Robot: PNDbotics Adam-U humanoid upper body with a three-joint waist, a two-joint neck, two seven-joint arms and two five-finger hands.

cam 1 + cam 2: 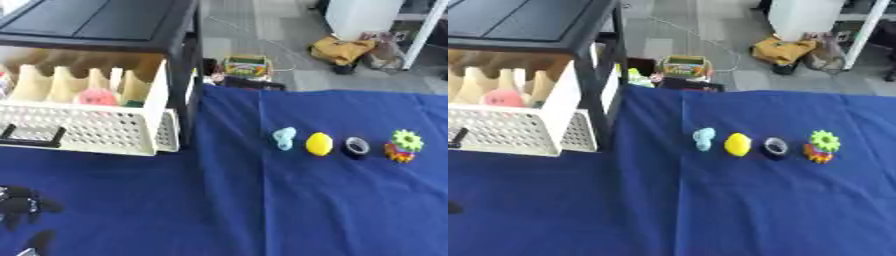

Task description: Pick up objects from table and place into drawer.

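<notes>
Four small objects lie in a row on the blue tablecloth [289, 210]: a light blue piece [283, 138], a yellow lemon-shaped piece [319, 144], a black ring-shaped roll [356, 146] and a green gear on a colourful stack [403, 145]. At the left, the white perforated drawer [87, 131] stands pulled out, its black handle [33, 140] in front. A pink object [96, 97] lies inside it. My left hand [19, 203] hovers at the lower left with relaxed fingers and holds nothing, far from the row. My right hand shows in no view.
A black cabinet frame [185, 75] surrounds the drawer, with its post at the drawer's right corner. Beyond the table's far edge, a colourful box [247, 66] and a yellow bag [343, 50] lie on the floor.
</notes>
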